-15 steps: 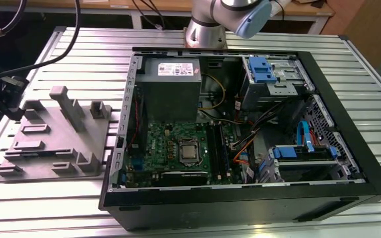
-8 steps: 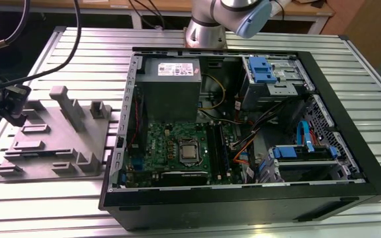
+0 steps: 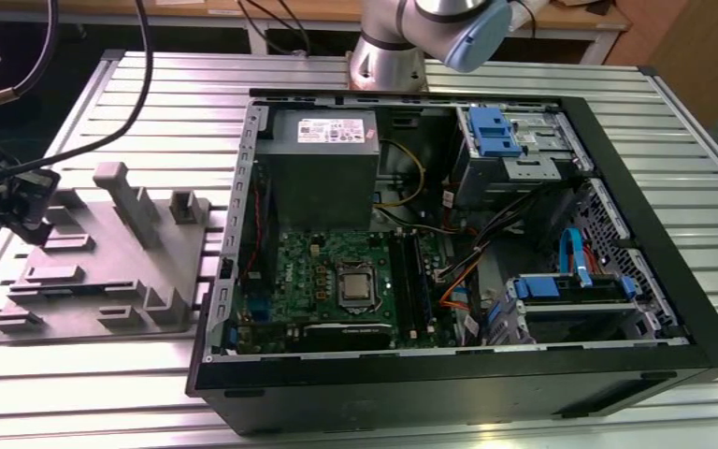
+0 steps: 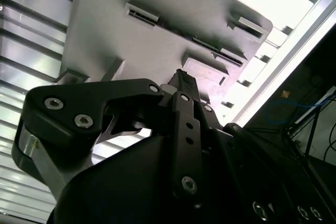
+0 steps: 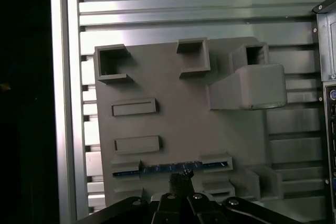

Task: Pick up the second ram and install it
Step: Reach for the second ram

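Pick-up step, I'd say. The gripper hangs over the grey fixture tray, fingers drawn together with nothing between them. The second ram stands on edge in its tray slot just beneath the tips, apparently ungripped. The tray lies on the table, at the exterior view's left of the open computer case. A grasp would need the fingers spread and squared across that thin board.

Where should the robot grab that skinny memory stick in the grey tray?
Pinch the second ram at the middle of its exposed long edge, coming straight down onto the tray. It stands on edge in a slot, so just that thin strip shows.
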You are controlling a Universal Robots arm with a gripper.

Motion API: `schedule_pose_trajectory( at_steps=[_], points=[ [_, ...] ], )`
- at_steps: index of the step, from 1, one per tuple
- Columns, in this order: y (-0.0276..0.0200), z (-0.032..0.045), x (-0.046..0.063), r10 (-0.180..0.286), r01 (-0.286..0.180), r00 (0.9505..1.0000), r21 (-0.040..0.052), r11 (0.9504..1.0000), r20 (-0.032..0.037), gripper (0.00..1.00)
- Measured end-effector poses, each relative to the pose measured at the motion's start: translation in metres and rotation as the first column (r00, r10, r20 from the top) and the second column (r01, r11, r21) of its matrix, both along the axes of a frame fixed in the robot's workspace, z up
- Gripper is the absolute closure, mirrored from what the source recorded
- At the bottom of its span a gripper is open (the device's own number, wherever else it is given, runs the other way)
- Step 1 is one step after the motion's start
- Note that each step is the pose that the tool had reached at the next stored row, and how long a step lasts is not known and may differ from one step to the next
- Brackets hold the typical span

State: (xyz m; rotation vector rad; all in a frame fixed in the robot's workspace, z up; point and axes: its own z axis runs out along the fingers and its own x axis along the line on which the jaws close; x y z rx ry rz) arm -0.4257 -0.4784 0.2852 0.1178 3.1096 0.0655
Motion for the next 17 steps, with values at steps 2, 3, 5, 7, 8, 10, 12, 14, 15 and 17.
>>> schedule_pose_trajectory(
  at_steps=[2, 3, 5, 7, 8, 10, 12, 14, 15, 17],
  points=[
    [-0.0001, -0.0015, -0.002, 0.000, 0.000, 1.0000, 0.0001, 1.0000, 0.0001, 0.93],
    [-0.0002, -0.0024, -0.002, 0.000, 0.000, 1.0000, 0.0002, 1.0000, 0.0002, 0.93],
    [-0.0005, -0.0040, -0.004, 0.000, 0.000, 1.0000, 0.0002, 1.0000, 0.0002, 0.93],
    [-0.0007, -0.0062, -0.005, 0.000, 0.000, 1.0000, 0.0002, 1.0000, 0.0001, 0.93],
    [-0.0008, -0.0071, -0.005, 0.000, 0.000, 1.0000, 0.0001, 1.0000, 0.0002, 0.93],
    [-0.0009, -0.0089, -0.005, 0.000, 0.000, 1.0000, -0.0001, 1.0000, 0.0001, 0.93],
    [-0.0009, -0.0105, -0.005, 0.000, 0.000, 1.0000, -0.0003, 1.0000, 0.0001, 0.93],
    [-0.0012, -0.0122, -0.005, 0.000, 0.000, 1.0000, -0.0003, 1.0000, 0.0000, 0.93],
    [-0.0014, -0.0130, -0.005, 0.000, 0.000, 1.0000, -0.0003, 1.0000, 0.0000, 0.93],
    [-0.0017, -0.0144, -0.005, 0.000, 0.000, 1.0000, -0.0002, 1.0000, 0.0001, 0.93]
  ],
)
